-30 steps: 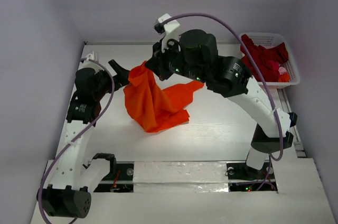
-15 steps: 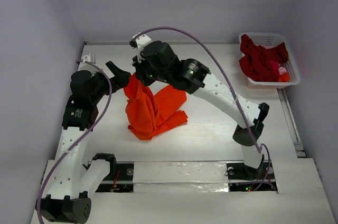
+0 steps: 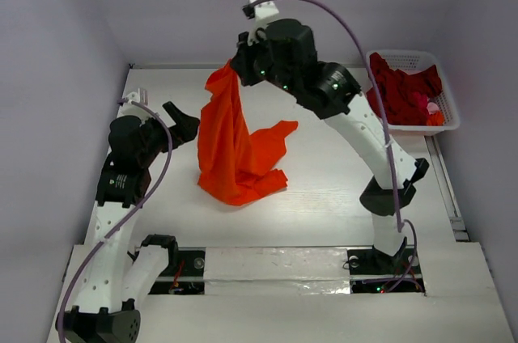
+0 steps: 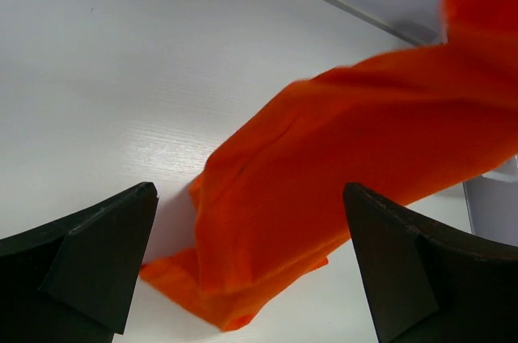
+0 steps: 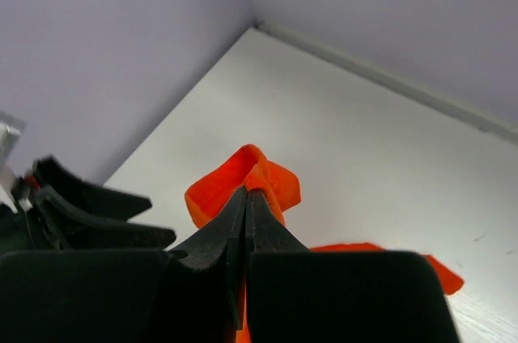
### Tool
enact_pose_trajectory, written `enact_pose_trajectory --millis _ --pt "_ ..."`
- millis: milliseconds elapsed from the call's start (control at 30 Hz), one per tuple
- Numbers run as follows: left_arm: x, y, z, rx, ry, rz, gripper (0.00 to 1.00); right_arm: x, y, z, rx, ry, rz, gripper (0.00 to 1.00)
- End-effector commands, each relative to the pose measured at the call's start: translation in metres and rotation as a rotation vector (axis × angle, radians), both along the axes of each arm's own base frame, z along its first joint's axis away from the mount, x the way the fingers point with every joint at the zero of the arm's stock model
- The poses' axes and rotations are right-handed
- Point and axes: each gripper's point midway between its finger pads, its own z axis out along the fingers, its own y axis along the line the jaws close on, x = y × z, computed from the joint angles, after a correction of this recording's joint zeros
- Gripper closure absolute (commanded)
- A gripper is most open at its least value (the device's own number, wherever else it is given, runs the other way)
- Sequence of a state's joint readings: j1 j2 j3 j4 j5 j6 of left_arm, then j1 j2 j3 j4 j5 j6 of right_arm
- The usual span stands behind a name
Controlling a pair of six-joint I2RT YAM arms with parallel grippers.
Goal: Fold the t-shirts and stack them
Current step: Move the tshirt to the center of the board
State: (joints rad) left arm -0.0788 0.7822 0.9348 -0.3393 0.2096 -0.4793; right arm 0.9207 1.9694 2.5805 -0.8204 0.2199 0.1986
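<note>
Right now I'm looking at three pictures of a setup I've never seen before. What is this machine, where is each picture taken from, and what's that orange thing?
These are two robot arms bolted at the near edge of a white table. The wide picture comes from a fixed camera above and behind them. The other two come from small cameras on the wrists, so each shows its own black fingers. The right gripper is pinched shut on a fold at the top of an orange t-shirt. It holds the shirt up so that it hangs with its lower end bunched on the table. The left gripper is open beside the cloth and holds nothing. In the far right corner stands a white basket with dark red shirts in it.
</note>
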Motion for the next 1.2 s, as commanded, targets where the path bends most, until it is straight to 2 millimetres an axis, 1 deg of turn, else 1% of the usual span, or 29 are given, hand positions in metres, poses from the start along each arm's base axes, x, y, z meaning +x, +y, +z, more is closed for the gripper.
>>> enact_pose_trajectory --millis 0,67,100,133,200,233,267,300,333,367,433,467,533,567,600,667,700,800,867,900,933,967,1000,1033,1067,1100,1133,1167 --pt "-0.003 -0.004 -0.004 -0.006 -0.021 -0.023 0.01 0.022 -0.054 0.067 0.122 -0.136 -0.101 1.0" --pt "-0.005 -0.006 -0.01 -0.017 -0.014 -0.034 0.01 0.038 -0.065 0.061 0.116 -0.124 -0.124 1.0" --pt "-0.006 -0.008 -0.018 -0.022 0.002 -0.043 0.01 0.051 -0.078 0.059 0.111 -0.124 -0.159 1.0" --pt "-0.007 -0.009 -0.022 -0.026 0.011 -0.046 0.01 0.058 -0.078 0.054 0.098 -0.12 -0.156 1.0" --pt "-0.008 -0.011 -0.032 -0.031 0.027 -0.056 0.01 0.071 -0.085 0.045 0.064 -0.121 -0.18 1.0" --pt "-0.009 -0.012 -0.034 -0.034 0.029 -0.06 0.01 0.072 -0.083 0.044 0.059 -0.121 -0.173 1.0" --pt "-0.009 -0.012 -0.036 -0.036 0.031 -0.061 0.01 0.082 -0.081 0.032 0.038 -0.105 -0.18 1.0" --pt "-0.009 -0.013 -0.039 -0.039 0.035 -0.065 0.01 0.085 -0.08 0.025 0.024 -0.094 -0.179 1.0" --pt "-0.009 -0.014 -0.038 -0.041 0.032 -0.071 0.01 0.086 -0.078 0.022 0.018 -0.089 -0.179 1.0" --pt "-0.009 -0.014 -0.039 -0.044 0.038 -0.071 0.01 0.094 -0.078 0.01 -0.002 -0.073 -0.186 1.0" --pt "-0.009 -0.016 -0.037 -0.052 0.039 -0.08 0.01 0.098 -0.075 0.0 -0.011 -0.056 -0.191 1.0" --pt "-0.009 -0.018 -0.038 -0.061 0.045 -0.085 0.01 0.105 -0.076 -0.012 -0.025 -0.036 -0.2 1.0" --pt "-0.01 -0.024 -0.038 -0.082 0.045 -0.115 0.01 0.118 -0.084 -0.025 -0.018 0.006 -0.233 1.0" --pt "-0.01 -0.025 -0.039 -0.09 0.049 -0.121 0.01 0.13 -0.098 -0.03 -0.015 0.024 -0.27 1.0" --pt "-0.01 -0.028 -0.04 -0.1 0.053 -0.132 0.01 0.139 -0.105 -0.043 -0.019 0.059 -0.296 1.0" --pt "-0.01 -0.029 -0.042 -0.104 0.06 -0.136 0.01 0.153 -0.123 -0.052 0.018 0.101 -0.37 1.0" --pt "-0.01 -0.029 -0.041 -0.105 0.058 -0.139 0.01 0.166 -0.142 -0.062 0.021 0.124 -0.424 1.0" --pt "-0.012 -0.029 -0.04 -0.105 0.055 -0.139 0.01 0.182 -0.178 -0.062 0.046 0.116 -0.547 1.0" --pt "-0.012 -0.029 -0.039 -0.109 0.054 -0.139 0.01 0.189 -0.191 -0.067 0.031 0.116 -0.589 1.0" --pt "-0.012 -0.03 -0.04 -0.11 0.054 -0.144 0.01 0.191 -0.191 -0.067 0.025 0.114 -0.586 1.0" --pt "-0.013 -0.03 -0.041 -0.113 0.058 -0.144 0.01 0.192 -0.198 -0.063 0.016 0.107 -0.595 1.0" --pt "-0.013 -0.031 -0.041 -0.117 0.058 -0.146 0.01 0.197 -0.2 -0.071 -0.004 0.114 -0.613 1.0" --pt "-0.013 -0.031 -0.042 -0.119 0.06 -0.147 0.01 0.198 -0.202 -0.075 -0.028 0.116 -0.62 1.0" --pt "-0.013 -0.031 -0.042 -0.12 0.061 -0.146 0.01 0.199 -0.202 -0.077 -0.037 0.117 -0.62 0.97" --pt "-0.013 -0.031 -0.043 -0.12 0.061 -0.146 0.01 0.2 -0.202 -0.087 -0.054 0.132 -0.618 0.86" --pt "-0.013 -0.031 -0.043 -0.123 0.062 -0.145 0.01 0.197 -0.201 -0.084 -0.051 0.128 -0.608 0.71" --pt "-0.013 -0.031 -0.044 -0.123 0.063 -0.144 0.01 0.194 -0.2 -0.087 -0.043 0.139 -0.6 0.27" --pt "-0.012 -0.031 -0.043 -0.124 0.059 -0.144 0.01 0.19 -0.195 -0.091 -0.034 0.158 -0.567 0.14"
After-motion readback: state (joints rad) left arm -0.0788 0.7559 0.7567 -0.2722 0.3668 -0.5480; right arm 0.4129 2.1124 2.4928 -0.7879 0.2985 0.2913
